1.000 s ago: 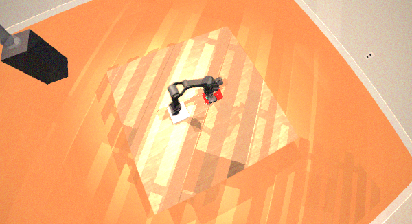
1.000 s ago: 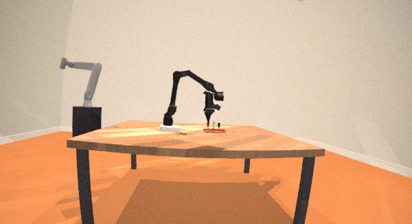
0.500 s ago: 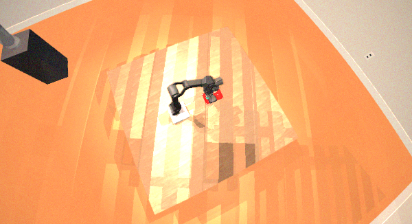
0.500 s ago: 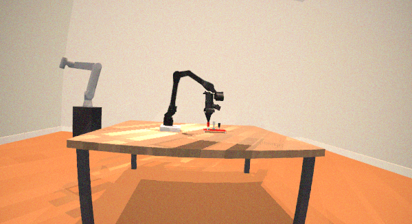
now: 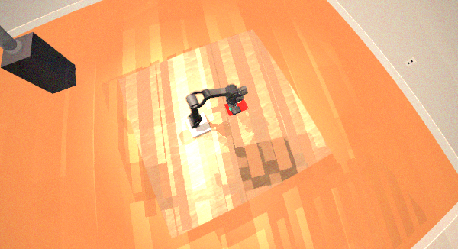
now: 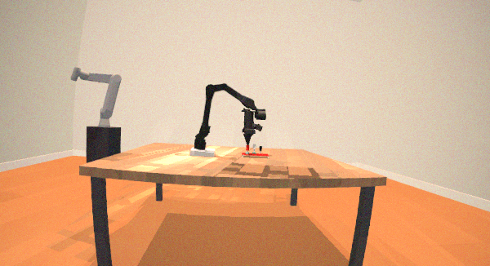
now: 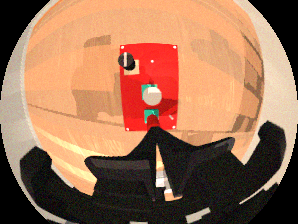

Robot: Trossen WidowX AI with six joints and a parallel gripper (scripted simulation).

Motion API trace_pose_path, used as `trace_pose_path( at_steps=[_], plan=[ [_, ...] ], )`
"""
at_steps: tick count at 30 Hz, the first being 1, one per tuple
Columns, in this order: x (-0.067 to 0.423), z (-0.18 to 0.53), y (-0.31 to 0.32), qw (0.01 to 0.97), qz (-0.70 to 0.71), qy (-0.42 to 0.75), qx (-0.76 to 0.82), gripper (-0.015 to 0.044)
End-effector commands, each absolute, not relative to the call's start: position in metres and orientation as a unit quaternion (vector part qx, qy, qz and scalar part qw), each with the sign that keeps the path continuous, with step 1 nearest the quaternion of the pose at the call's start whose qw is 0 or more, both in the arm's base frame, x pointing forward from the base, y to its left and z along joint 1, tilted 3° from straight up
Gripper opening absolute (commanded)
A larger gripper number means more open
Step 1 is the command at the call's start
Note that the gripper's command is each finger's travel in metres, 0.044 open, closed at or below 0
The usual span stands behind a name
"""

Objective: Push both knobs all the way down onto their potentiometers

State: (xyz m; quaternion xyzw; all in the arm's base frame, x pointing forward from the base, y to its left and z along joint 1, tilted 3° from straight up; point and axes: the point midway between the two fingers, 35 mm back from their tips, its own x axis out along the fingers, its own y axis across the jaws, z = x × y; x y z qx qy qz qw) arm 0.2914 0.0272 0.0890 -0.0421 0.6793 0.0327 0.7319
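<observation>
A red circuit board (image 7: 165,63) (image 5: 243,104) (image 6: 261,155) lies on the wooden table (image 6: 163,170). In the wrist view a black knob (image 7: 125,62) sits near the board's far left corner. A light grey knob (image 7: 152,96) (image 6: 254,147) stands raised over a teal potentiometer (image 7: 152,117) near the middle of the board. My gripper (image 7: 154,129) (image 6: 247,144) (image 5: 233,110) is shut and empty. It points straight down, with its tips at the top of a red knob over another teal potentiometer by the board's near edge. The red knob shows under the tips in the exterior view.
The arm's white base plate (image 6: 202,152) (image 5: 200,129) sits on the table left of the board. A grey second arm stands on a black pedestal (image 6: 103,141) (image 5: 38,63) on the floor beyond the table's left side.
</observation>
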Motion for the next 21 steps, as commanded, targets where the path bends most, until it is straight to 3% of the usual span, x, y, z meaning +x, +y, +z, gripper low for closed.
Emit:
trace_pose_path(
  at_steps=[1,21],
  plan=[
    [0.2923,0.0797,0.0276,0.73,0.033,0.682,-0.04,0.0],
    [0.2925,0.0776,0.0276,0.73,0.033,0.682,-0.04,0.0]
  ],
)
